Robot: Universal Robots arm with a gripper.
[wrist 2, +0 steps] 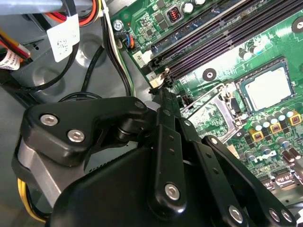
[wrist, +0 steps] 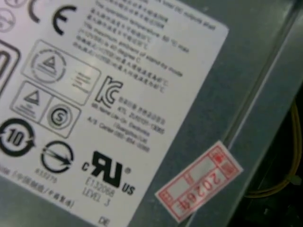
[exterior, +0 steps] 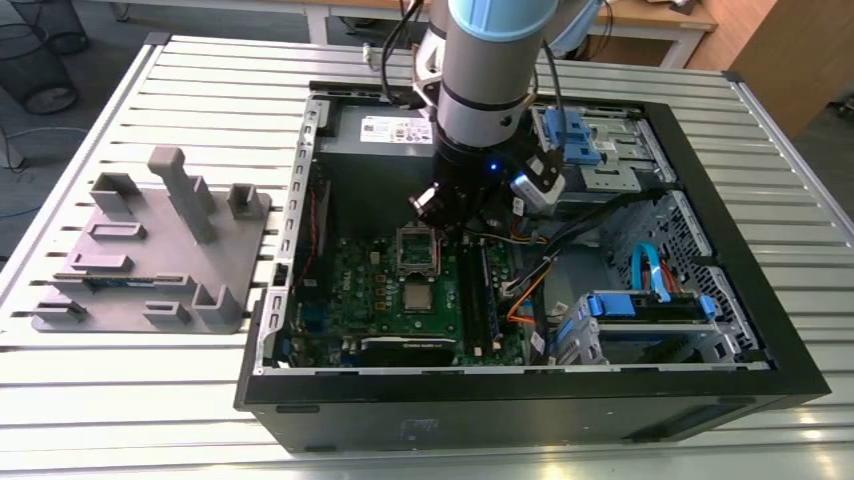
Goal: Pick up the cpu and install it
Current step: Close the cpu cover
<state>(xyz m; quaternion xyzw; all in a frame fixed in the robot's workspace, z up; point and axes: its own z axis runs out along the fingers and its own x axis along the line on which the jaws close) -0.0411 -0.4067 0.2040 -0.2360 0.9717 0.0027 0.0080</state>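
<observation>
You were in a workshop-like lab: a slatted metal bench (exterior: 160, 400) carried an opened computer case (exterior: 534, 405) and a grey fixture (exterior: 134, 260).

In the exterior view my arm (exterior: 487, 90) runs off the frame and covers the right end of the power supply (exterior: 350, 140), at twelve o'clock from the motherboard (exterior: 360, 275). The cpu (exterior: 418, 297) is too small for me to judge its seating. At nine o'clock from the case (exterior: 534, 395), I cannot make out what lies in the slots of the grey fixture (exterior: 147, 250). In the second wrist view the body of the gripper (wrist 2: 164, 94) hides part of the motherboard. In the first wrist view the label (wrist: 94, 94) is cut off.
</observation>
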